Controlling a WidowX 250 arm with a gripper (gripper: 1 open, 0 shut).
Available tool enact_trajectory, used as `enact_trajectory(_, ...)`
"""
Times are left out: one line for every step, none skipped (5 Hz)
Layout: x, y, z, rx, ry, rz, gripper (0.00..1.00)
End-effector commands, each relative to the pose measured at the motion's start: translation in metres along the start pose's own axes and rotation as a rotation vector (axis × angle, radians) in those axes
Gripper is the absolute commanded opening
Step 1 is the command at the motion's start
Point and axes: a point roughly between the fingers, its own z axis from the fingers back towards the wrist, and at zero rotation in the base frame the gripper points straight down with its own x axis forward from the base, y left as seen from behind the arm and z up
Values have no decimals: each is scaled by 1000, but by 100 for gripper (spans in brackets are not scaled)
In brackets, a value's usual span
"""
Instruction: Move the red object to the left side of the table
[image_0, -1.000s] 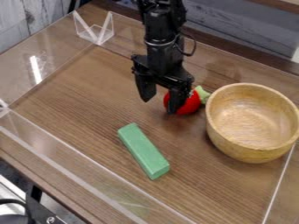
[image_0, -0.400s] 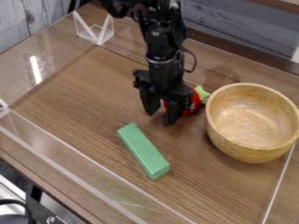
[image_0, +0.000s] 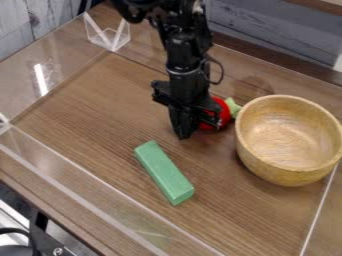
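Note:
The red object (image_0: 214, 114), a small round toy fruit with a green leafy top, rests on the brown wood-grain table (image_0: 94, 110) just left of a wooden bowl. My gripper (image_0: 189, 128) points straight down over it. Its dark fingers are drawn together on the fruit's near-left side, hiding part of it. Red shows to the right of the fingers, with the leaf poking out toward the bowl.
A wooden bowl (image_0: 286, 138) stands right beside the fruit on the right. A green rectangular block (image_0: 163, 171) lies in front of the gripper. Low clear acrylic walls (image_0: 40, 165) border the tabletop, and a clear stand (image_0: 107, 33) sits at the back left.
The fingers stood apart over the fruit a second ago; they have now closed together beside it. The hand sank only slightly. The block and bowl have not moved.

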Motion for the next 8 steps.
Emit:
enact_trajectory(6, 2, 42, 21, -107, 7, 0)
enact_trajectory(5, 9, 69, 39, -158, 37, 0)
enact_trajectory(2, 19, 91, 62, -198, 69, 0)
enact_trajectory(4, 20, 84, 55, -190, 14, 0)
enact_trajectory(4, 18, 71, 39, -169, -55, 100)
enact_trajectory(12, 12, 67, 34, -156, -87, 100)
enact_trajectory(21, 10, 68, 33, -148, -103, 0)
enact_trajectory(20, 10, 67, 31, -142, -124, 0)
